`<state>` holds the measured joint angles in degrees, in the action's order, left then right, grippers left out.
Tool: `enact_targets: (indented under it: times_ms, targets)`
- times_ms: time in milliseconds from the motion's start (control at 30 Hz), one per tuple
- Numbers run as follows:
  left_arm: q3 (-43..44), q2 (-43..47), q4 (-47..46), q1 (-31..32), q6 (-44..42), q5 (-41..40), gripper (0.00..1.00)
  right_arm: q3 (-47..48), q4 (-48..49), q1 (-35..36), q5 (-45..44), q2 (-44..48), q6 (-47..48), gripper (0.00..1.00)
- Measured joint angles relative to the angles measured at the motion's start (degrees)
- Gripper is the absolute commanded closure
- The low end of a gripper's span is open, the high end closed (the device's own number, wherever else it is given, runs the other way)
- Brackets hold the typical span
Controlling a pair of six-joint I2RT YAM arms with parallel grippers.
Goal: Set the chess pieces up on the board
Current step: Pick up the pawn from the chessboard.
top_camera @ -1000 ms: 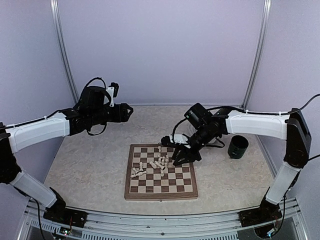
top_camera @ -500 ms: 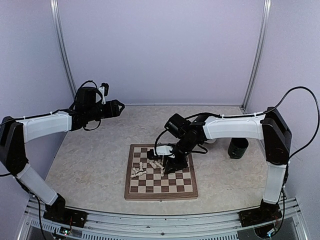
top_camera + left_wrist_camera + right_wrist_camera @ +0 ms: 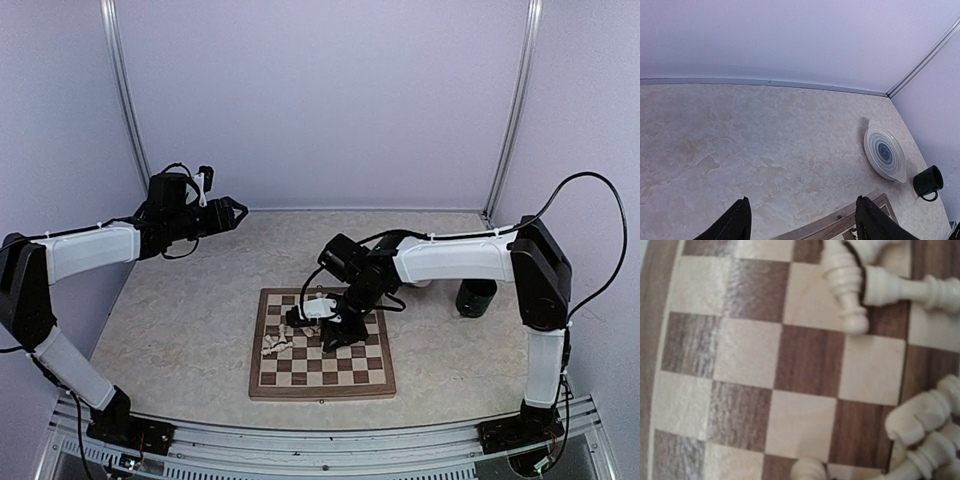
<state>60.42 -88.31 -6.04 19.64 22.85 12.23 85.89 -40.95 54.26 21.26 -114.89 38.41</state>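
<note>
Hanging low over fallen chess pieces [image 3: 847, 282] on the board [image 3: 335, 378], right hand [image 3: 328, 330].

Seen from above, the right gripper [image 3: 333, 335] covers part of the board [image 3: 330, 378]; how its jaws stand cannot be told, and the pieces [image 3: 275, 346] are too small to name. The right wrist view is blurred, pieces [image 3: 847, 287] cut by its edges. The left wrist view catches a board corner [image 3: 830, 229].
</note>
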Motion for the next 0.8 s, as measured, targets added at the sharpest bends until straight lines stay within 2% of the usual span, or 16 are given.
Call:
enact_targets:
  times_ms: [367, 567, 800]
  targets:
    - [0.0, 0.0, 0.0, 0.0, 0.1, 0.9, 0.29, 0.0, -0.3, 0.9, 0.0, -0.4, 0.4, 0.92]
    - [0.0, -0.1, 0.0, -0.1, 0.1, 0.9, 0.29, -1.1, 0.2, 1.1, -1.2, 0.7, 0.3, 0.95]
    - [0.0, -0.2, 0.0, -0.9, 0.1, 1.3, 0.29, -13.5, 1.2, 1.1, -4.7, 13.7, 1.6, 0.98]
